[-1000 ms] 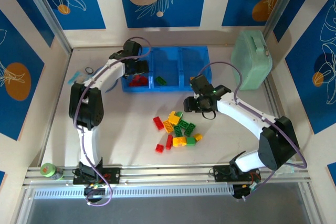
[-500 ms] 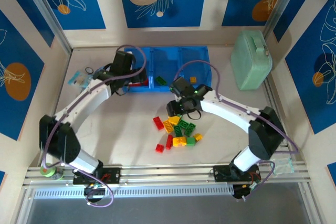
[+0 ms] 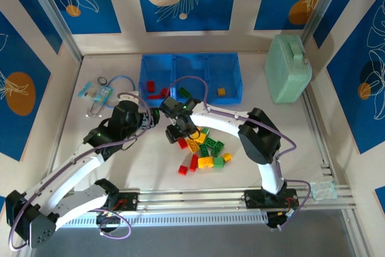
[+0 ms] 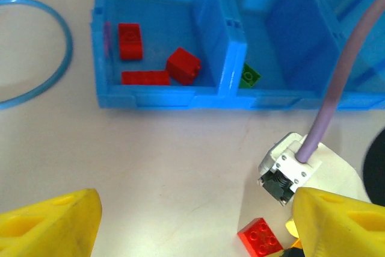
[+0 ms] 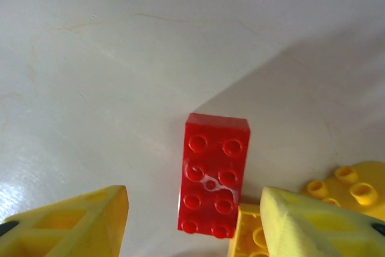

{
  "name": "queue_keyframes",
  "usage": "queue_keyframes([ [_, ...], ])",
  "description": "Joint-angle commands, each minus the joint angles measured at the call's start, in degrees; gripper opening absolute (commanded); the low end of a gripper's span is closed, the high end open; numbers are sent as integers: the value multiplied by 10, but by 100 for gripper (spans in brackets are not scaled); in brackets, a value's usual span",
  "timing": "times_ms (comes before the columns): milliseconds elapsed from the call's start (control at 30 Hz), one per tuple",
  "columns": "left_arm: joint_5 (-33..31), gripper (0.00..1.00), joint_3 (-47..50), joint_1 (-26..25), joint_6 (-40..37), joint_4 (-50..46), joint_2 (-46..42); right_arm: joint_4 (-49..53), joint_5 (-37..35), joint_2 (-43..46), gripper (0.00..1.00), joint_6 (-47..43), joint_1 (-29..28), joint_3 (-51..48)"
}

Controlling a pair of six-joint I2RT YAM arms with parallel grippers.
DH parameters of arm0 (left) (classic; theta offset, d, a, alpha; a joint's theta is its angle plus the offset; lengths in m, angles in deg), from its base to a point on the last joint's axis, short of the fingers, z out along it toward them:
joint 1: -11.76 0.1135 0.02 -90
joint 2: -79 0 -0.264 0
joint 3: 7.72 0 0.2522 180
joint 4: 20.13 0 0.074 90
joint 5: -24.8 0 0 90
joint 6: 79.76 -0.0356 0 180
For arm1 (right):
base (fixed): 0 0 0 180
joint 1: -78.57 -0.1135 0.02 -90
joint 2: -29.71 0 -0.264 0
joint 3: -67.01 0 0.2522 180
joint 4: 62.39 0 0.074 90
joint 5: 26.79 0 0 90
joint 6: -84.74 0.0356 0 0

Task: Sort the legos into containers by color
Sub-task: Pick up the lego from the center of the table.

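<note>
The legos lie in a loose pile [image 3: 206, 148] of red, green and yellow bricks mid-table. My right gripper [image 3: 179, 133] hangs open over the pile's left end. Its yellow fingers straddle a red eight-stud brick [image 5: 213, 176] without touching it, and a yellow brick [image 5: 249, 234] lies against the right finger. My left gripper [image 3: 154, 118] is open and empty just left of it, held high above the table. The containers are compartments of a blue tray [image 3: 189, 64]. Red bricks [image 4: 157, 67] lie in the left one, a green brick [image 4: 249, 76] in the middle, a yellow one [image 3: 221, 91] in the right.
A mint-green lidded case [image 3: 289, 67] stands at the back right. A blue ring [image 4: 36, 52] and small clutter [image 3: 97, 94] lie left of the tray. The right arm's wrist and purple cable [image 4: 313, 142] cross close in front of my left gripper.
The left arm has drawn back from the tray's left compartment toward the pile. The right arm has swept left across the pile and now sits over the red brick.
</note>
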Motion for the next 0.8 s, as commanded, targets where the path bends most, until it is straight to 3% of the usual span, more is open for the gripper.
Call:
queue_keyframes([
  [0, 10, 82, 13, -11, 13, -6, -24, 40, 8, -37, 60, -3, -13, 34],
  [767, -19, 80, 23, -14, 22, -40, -97, 85, -27, -144, 56, 14, -12, 117],
])
